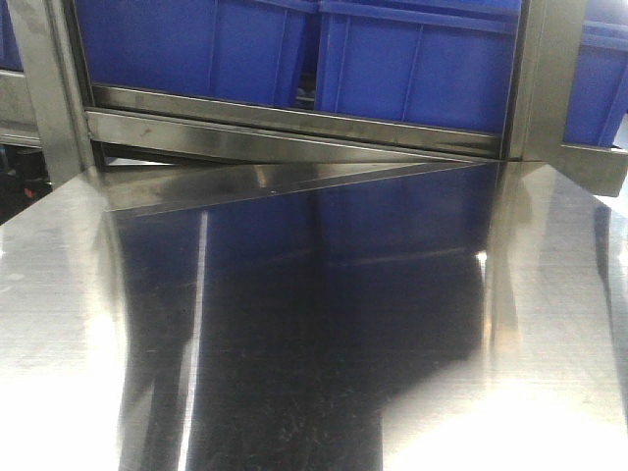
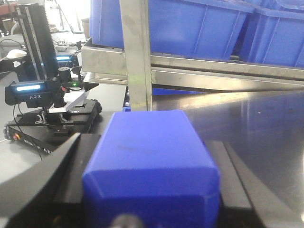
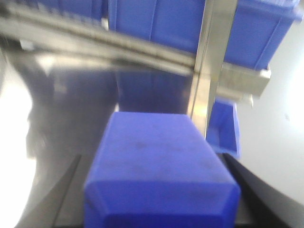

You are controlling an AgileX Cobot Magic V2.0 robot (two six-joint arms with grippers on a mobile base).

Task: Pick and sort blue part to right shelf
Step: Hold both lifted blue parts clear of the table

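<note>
Industrial workshop: steel rack (image 1: 245, 120), blue bins (image 1: 196, 49)

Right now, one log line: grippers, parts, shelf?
left gripper: holds blue part | right gripper: holds second blue part | shelf: blue bins, ahead

A polished steel tabletop (image 1: 69, 334) mirrors its surroundings; off to one side, the left wrist view shows a black ARX-marked device (image 2: 28, 92) (light strip lit) beside a black upright rail (image 2: 39, 35)

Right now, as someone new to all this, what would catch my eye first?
A chunky matte blue block fills the left wrist view, sitting between dark fingers; a second block fills the right wrist view likewise. Behind, glossy blue bins sit on a steel rack above the mirror-like table.
</note>
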